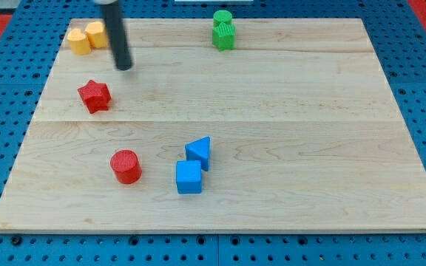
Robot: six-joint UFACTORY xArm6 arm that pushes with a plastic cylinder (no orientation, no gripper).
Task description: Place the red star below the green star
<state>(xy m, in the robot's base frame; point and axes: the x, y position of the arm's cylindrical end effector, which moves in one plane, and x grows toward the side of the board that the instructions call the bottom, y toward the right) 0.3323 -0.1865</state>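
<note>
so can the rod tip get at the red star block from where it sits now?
Probably yes. My tip sits just above and to the right of the red star block in the view, with bare wooden board between them. The yellow blocks lie further up, out of that path.

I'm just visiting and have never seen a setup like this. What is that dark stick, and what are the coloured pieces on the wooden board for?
The dark stick is the robot arm's rod; it holds nothing and only pushes. Its tip rests on the wooden board, just above and to the right of the red star. One camera looks down from the board's front. At the view's top sit the green star with a green cylinder behind it, and two yellow blocks at top left. Lower down lie a red cylinder, a blue triangle and a blue cube.
</note>
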